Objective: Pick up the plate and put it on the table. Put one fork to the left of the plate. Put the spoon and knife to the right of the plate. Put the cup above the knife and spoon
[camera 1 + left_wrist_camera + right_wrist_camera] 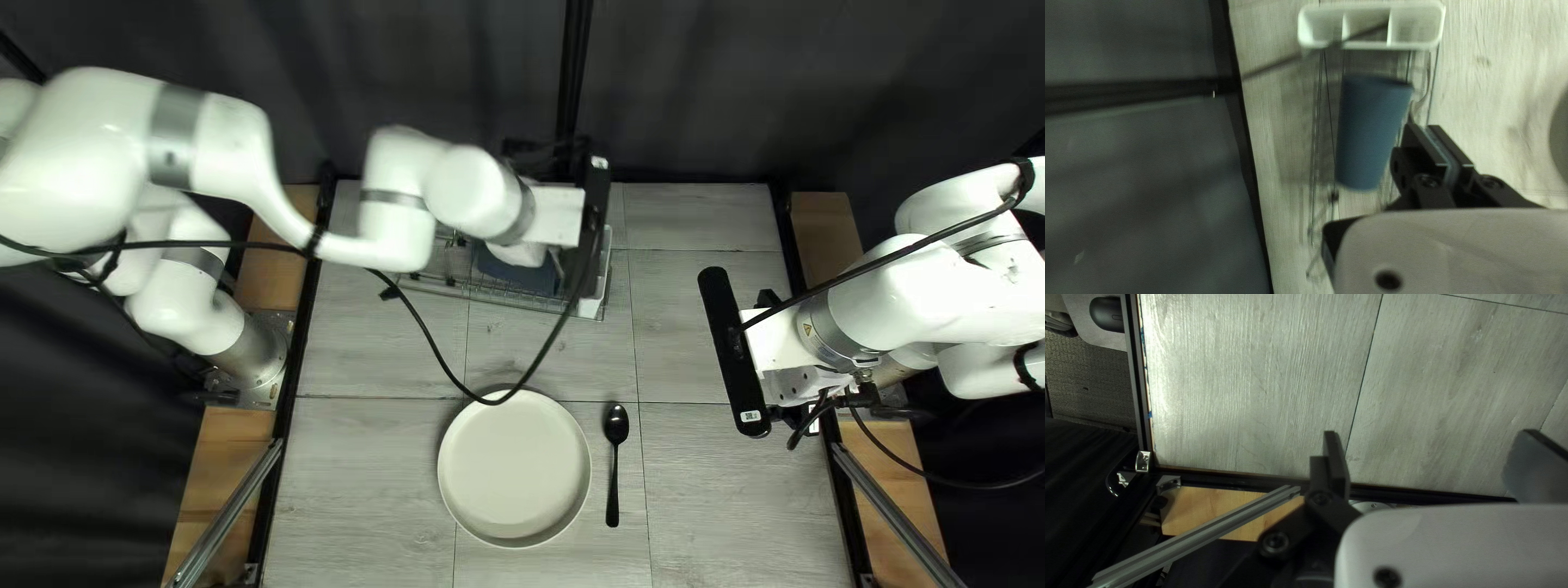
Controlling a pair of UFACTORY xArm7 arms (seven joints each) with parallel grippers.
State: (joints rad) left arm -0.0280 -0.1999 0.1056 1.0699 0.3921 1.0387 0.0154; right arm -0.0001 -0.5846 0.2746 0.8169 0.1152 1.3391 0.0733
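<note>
The pale plate sits on the table, with the black spoon lying to its right, bowl toward the far edge. My left gripper is over the wire rack, its fingertips hidden from above. In the left wrist view the left gripper is shut and empty, beside the blue cup, which lies in the rack. A blurred thin dark thing crosses the white cutlery holder; I cannot tell what it is. No fork or knife can be made out. My right gripper hangs over the table's right side; in its wrist view the right gripper stands wide open and empty.
The wire rack stands near the table's far edge, under my left arm. A black cable loops from that arm down across the plate's far rim. Metal bars run along both sides outside the table.
</note>
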